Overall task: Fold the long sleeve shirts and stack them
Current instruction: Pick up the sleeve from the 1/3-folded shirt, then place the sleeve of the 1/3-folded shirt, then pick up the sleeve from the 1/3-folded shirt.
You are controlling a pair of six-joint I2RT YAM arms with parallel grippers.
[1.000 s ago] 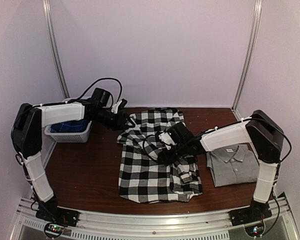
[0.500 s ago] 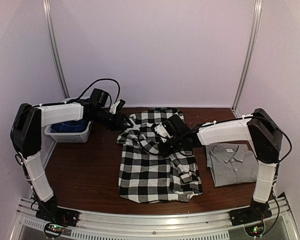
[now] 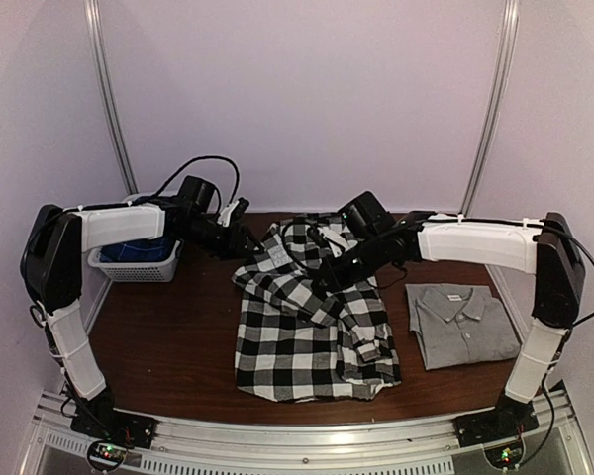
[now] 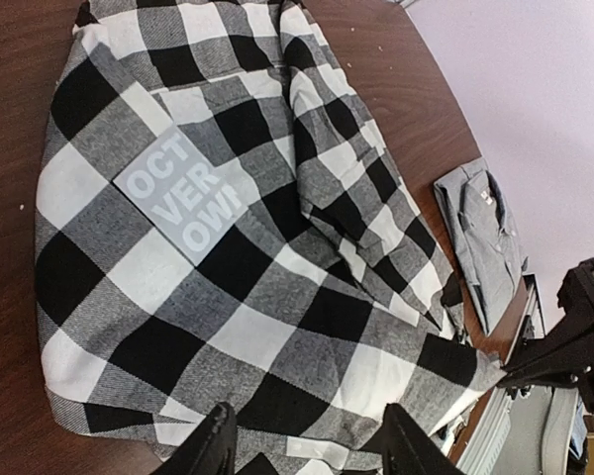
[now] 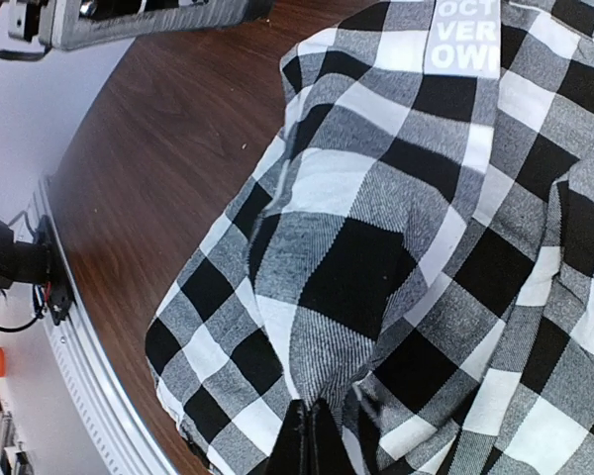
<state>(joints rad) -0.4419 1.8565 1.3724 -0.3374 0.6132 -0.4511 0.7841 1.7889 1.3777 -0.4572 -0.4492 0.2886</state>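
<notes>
The black-and-white checked shirt [image 3: 307, 327] lies spread in the middle of the table, its white lettering patch [image 4: 183, 198] facing up. My right gripper [image 3: 329, 277] is shut on a fold of this shirt [image 5: 376, 247] and holds the cloth raised over the upper half; its fingers [image 5: 312, 435] are pressed together with fabric pinched between them. My left gripper [image 3: 249, 240] is at the shirt's far left corner, and its fingers [image 4: 213, 445] stand apart over the cloth edge. The grey collared shirt [image 3: 462, 322] lies folded at the right, also seen as a grey shirt [image 4: 490, 242] from the left wrist.
A white basket [image 3: 134, 262] with blue cloth inside stands at the far left, under the left arm. Bare brown table [image 3: 168, 336] shows left of the checked shirt. Metal rail [image 3: 307, 450] runs along the near edge.
My right gripper shut on a fold of the checked shirt and moved up and toward the far side, drawing the cloth with it. The left arm stayed in place.
</notes>
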